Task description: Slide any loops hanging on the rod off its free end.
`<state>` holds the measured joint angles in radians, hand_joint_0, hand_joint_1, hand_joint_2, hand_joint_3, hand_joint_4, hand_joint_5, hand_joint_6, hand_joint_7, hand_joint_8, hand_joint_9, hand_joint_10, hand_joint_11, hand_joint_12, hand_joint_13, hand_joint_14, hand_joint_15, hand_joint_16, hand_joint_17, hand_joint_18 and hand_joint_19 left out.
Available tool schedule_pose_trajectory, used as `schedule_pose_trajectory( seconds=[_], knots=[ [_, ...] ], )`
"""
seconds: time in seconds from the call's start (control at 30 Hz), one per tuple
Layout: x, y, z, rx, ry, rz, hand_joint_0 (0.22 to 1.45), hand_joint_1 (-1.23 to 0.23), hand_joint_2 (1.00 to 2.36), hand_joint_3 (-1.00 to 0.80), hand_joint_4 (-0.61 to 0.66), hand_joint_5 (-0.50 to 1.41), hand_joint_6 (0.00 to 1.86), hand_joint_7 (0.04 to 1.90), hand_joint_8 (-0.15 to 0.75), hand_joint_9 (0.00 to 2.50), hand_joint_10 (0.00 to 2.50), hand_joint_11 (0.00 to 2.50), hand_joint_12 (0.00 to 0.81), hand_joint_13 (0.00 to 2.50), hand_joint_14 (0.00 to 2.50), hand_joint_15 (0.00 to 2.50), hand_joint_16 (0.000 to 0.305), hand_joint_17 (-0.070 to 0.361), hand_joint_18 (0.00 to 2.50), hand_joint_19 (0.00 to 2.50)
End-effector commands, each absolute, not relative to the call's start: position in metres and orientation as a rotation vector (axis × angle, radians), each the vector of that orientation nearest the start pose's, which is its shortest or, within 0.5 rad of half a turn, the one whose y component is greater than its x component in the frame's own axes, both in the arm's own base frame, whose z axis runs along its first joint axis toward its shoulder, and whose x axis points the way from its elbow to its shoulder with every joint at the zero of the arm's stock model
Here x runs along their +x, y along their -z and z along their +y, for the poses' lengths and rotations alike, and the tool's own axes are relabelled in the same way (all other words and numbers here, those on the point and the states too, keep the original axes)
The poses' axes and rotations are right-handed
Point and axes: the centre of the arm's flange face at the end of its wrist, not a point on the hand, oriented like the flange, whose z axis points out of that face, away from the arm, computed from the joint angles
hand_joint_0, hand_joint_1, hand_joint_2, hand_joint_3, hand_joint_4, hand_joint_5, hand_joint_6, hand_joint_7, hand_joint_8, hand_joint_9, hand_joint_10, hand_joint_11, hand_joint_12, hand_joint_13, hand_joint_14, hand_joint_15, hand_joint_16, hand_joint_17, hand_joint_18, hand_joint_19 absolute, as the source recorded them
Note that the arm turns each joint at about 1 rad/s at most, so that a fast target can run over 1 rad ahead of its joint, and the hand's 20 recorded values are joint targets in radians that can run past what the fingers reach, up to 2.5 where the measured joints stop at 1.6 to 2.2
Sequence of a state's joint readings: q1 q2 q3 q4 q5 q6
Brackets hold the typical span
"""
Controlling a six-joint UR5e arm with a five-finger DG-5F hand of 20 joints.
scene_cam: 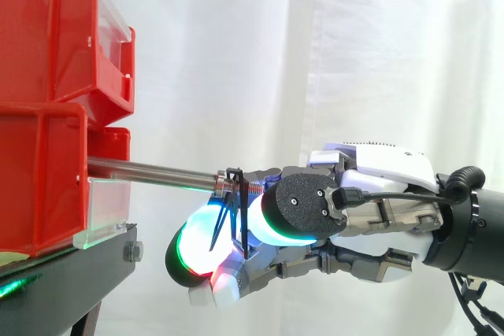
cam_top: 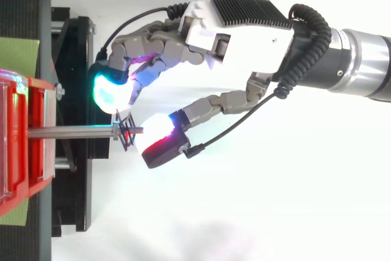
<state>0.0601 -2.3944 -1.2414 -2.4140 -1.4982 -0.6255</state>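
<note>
A metal rod sticks out level from the red bins toward the right. Thin black loops hang near its free, threaded end. In the top view the loops sit just short of the tip. My hand reaches in from the right and is curled round the rod's end. A cyan-glowing fingertip lies on one side of the loops and the red-and-white thumb pad on the other, with a gap between them. In the side view the loops hang in front of the hand's glowing pads.
The red bins are stacked on a black stand at the left. The white curtain hangs behind. Open space lies to the right of the rod's tip, below and around the arm.
</note>
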Motion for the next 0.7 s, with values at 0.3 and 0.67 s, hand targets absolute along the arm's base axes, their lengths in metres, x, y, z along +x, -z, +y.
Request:
schedule_pose_trajectory(
  seconds=[0.3, 0.67],
  knots=[
    [0.774, -0.175, -0.1, 0.635, -0.759, 1.238, 0.59, -0.71, 1.01, -0.39, 0.2, -0.12, 0.59, 1.17, 0.28, 0.82, 0.01, 0.4, 0.351, 0.6, 0.01, 0.35, 0.048, 0.108, 0.43, 0.43],
    [0.771, -0.171, -0.103, 0.616, -0.766, 1.198, 0.61, -0.7, 1.02, -0.35, 0.19, -0.13, 0.63, 1.13, 0.278, 0.82, 0.02, 0.41, 0.351, 0.6, 0.01, 0.35, 0.048, 0.108, 0.43, 0.43]
  ],
)
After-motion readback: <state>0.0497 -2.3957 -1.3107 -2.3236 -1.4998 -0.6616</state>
